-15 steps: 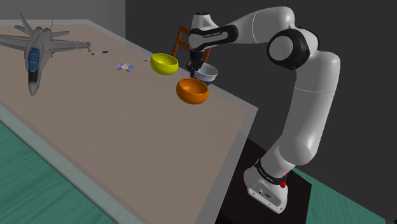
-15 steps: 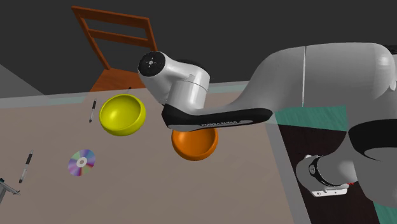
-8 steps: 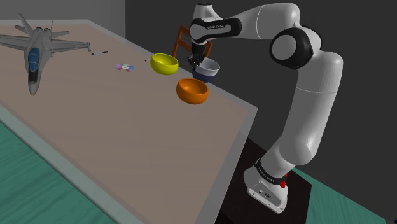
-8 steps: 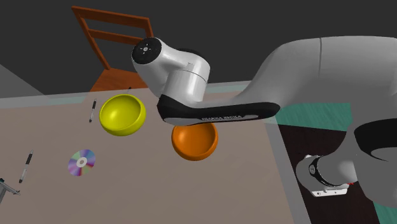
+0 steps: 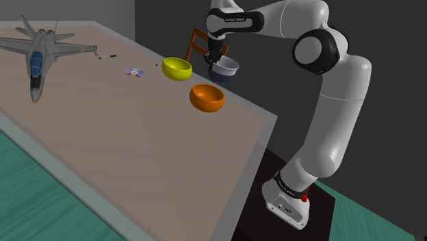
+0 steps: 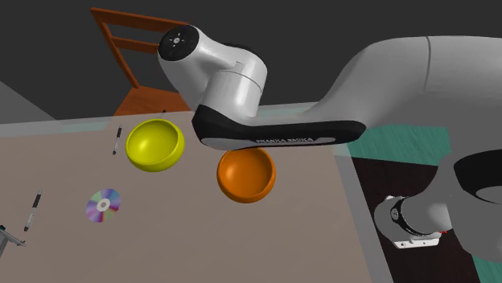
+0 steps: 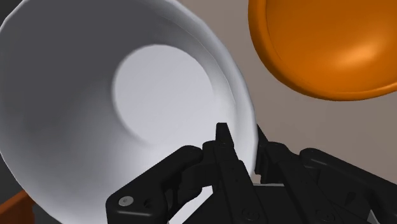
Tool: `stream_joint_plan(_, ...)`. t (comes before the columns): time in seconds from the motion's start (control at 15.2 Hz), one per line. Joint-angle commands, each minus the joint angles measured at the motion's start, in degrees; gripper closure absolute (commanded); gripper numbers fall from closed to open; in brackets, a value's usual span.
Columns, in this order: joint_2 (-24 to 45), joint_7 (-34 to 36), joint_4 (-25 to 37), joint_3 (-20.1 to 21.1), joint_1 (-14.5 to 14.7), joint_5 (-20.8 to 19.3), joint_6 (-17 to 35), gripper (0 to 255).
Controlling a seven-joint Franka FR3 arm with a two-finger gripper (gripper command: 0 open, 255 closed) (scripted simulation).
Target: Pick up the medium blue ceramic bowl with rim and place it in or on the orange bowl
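The fingers are clamping the rim of the blue bowl, holding it above the counter. The carry step is probably beginning: the next move is calling for shifting it over the orange bowl and lowering.

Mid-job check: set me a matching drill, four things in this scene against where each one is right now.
1 blue bowl; 2 orange bowl; 3 disc; 4 toy jet.
A on the table between the toy jet and yellow bowl; B clamped in the claw, above the table; C at the shoulder view's far left; D on the table near its right edge in the shoulder view.
Pairs: 1-B, 2-D, 3-A, 4-C.
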Motion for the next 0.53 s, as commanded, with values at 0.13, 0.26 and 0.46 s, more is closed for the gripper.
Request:
stream_joint_plan(0.13,-0.38,-0.5,2.72,-0.02,0.02,0.08,-3.02,255)
stream_joint_plan(0.26,-0.43,-0.76,4.18,-0.03,0.01,0.14,-4.5,255)
stream_joint_plan(0.46,-0.39,-1.16,6.53,-0.04,0.0,0.24,-6.78,255)
